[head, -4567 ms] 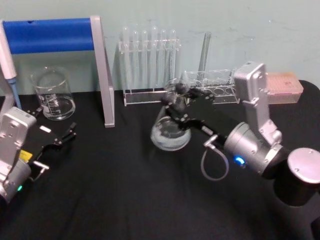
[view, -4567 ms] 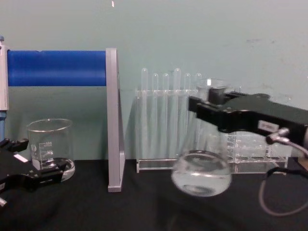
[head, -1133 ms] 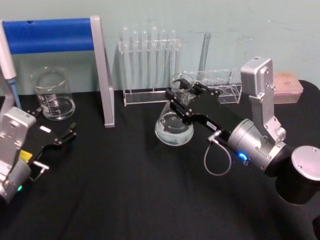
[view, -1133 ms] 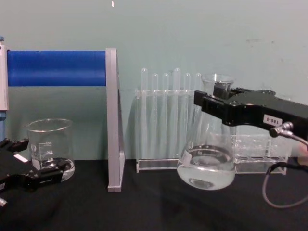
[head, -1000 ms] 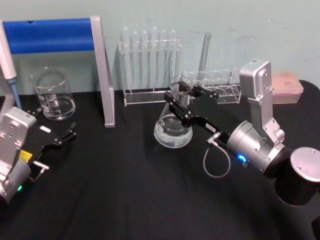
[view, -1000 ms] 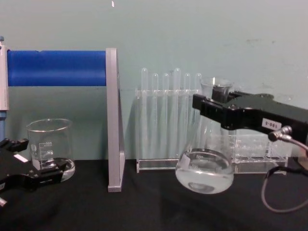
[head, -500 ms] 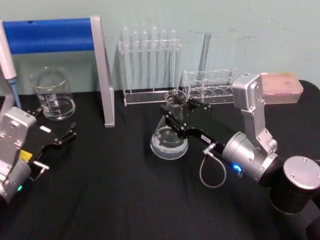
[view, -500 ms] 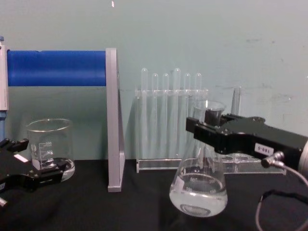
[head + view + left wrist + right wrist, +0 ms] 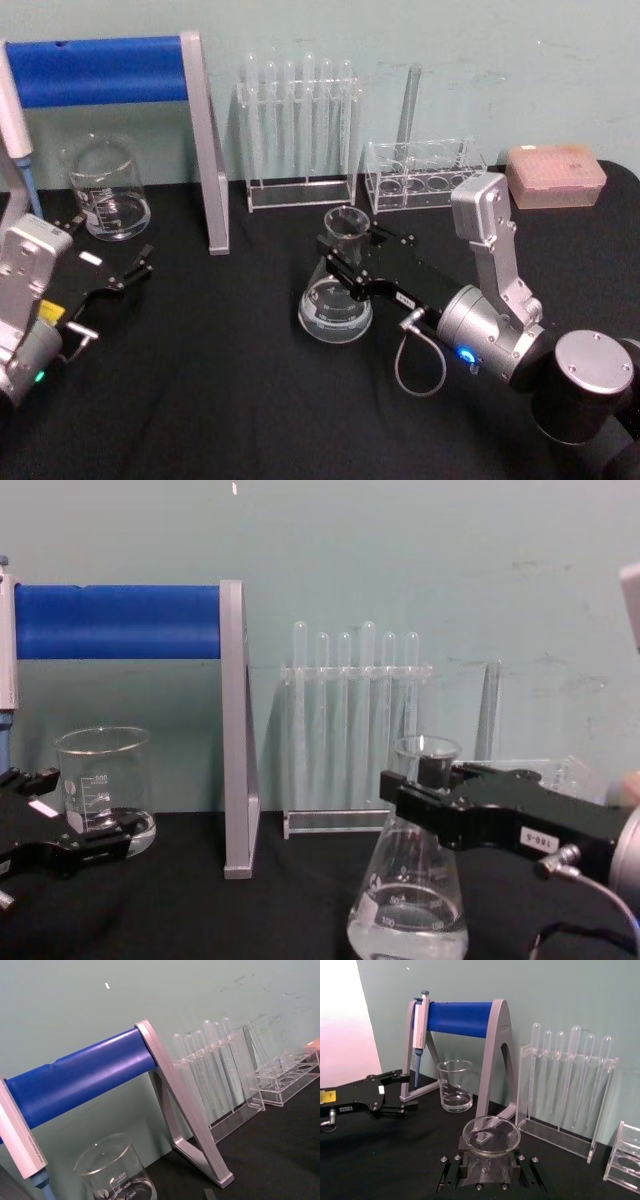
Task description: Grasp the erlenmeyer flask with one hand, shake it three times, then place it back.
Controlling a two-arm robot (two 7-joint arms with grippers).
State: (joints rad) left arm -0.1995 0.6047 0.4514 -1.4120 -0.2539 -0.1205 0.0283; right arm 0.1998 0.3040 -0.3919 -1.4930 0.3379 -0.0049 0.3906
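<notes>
Since half a second ago the erlenmeyer flask [image 9: 335,305] has dropped. It's now low in the centre of the head view, upright, with its base on or just off the black worktop [image 9: 220,400]; can't quite tell which. The right gripper [image 9: 347,265] has its fingers pinching the neck just under the lip. The left gripper [image 9: 115,280] is parked lower left, fingers spread. I'd ease straight down until the base sits flat, then let go and back out toward the lower right. That keeps it away from the test tube rack [image 9: 298,130] behind.

– The erlenmeyer flask [image 9: 405,892]?
– Clear glass, white graduations. The right gripper [image 9: 347,247] is black with a white label.
– The stand [image 9: 100,70]?
– Blue bar, grey legs, on a black worktop [image 9: 230,400].
</notes>
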